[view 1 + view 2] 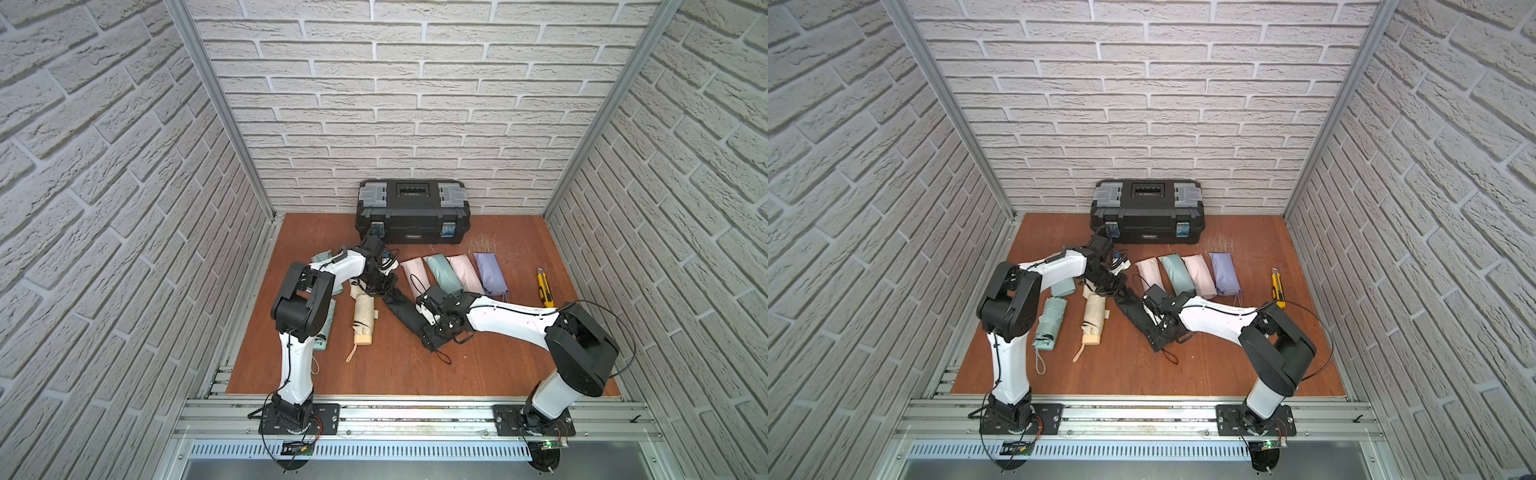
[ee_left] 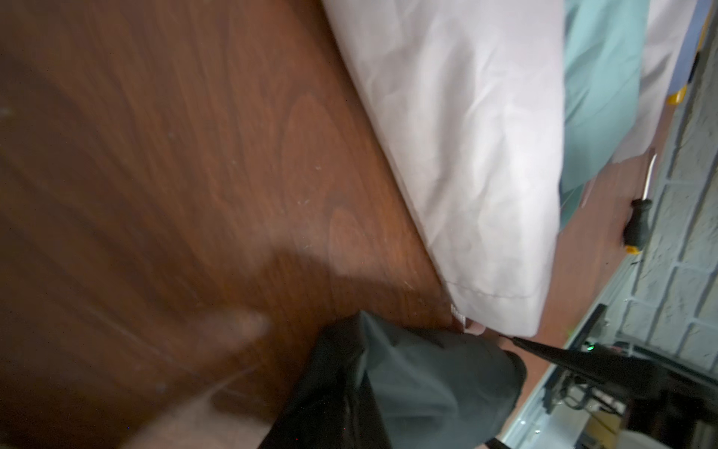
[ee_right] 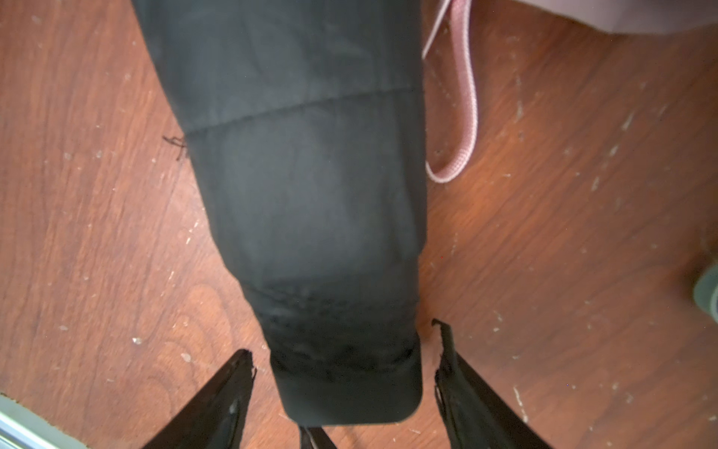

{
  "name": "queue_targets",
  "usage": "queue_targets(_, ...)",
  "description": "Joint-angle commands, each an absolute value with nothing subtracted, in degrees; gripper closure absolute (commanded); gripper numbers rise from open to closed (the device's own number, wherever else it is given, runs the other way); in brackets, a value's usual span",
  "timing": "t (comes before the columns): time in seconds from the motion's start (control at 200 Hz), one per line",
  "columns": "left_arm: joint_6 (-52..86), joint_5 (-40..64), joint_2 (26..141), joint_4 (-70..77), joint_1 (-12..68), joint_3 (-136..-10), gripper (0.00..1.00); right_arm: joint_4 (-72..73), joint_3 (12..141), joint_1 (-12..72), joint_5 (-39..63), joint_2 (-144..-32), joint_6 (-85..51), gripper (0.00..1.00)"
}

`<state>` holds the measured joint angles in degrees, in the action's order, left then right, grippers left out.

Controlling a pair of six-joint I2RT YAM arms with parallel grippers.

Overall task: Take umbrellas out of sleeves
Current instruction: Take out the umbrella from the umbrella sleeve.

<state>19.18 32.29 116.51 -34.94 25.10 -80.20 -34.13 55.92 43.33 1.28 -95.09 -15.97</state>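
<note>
Right wrist view alone shows the right jaws spread astride the black umbrella [image 3: 345, 388]; left jaws pinch its sleeve [image 1: 401, 311].

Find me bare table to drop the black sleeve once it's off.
Front strip of table, nearer than cream umbrella and black sleeve; also rear corner between toolbox and utility knife. Crowded: pastel sleeve row.

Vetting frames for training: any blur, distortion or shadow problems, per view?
Left wrist: table motion-smeared, pink sleeve sharper, soft shadow near the black sleeve. Right wrist: black sleeve soft, wood grain fairly crisp. Both top views: sharp, evenly lit, brick walls splayed by the wide lens.
</note>
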Motion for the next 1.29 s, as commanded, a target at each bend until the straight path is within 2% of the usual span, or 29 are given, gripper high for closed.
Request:
queue_targets(0.0, 18.6, 33.7, 114.5, -35.5, 25.4, -81.3, 1.0, -33.9, 56.0, 43.3, 1.9, -93.9, -14.7, 0.25)
queue_targets(0.7, 18.5, 33.4, 115.0, -36.8, 26.4, -83.1, 1.0, -34.8, 63.8, 43.3, -2.2, -102.4, -12.5, 0.26)
queue_targets(0.845, 18.5, 33.3, 115.0, -36.9, 26.5, -83.2, 1.0, -35.1, 63.9, 43.3, -2.1, -102.4, -12.3, 0.34)
queue_targets(1.025, 18.4, 32.9, 115.3, -37.1, 26.4, -83.8, 1.0, -35.6, 62.8, 43.3, -1.7, -101.5, -12.9, 0.65)
queue_targets(1.29, 17.8, 32.1, 116.5, -38.6, 25.6, -86.4, 1.0, -36.0, 60.4, 43.4, 0.6, -98.7, -15.5, 0.63)
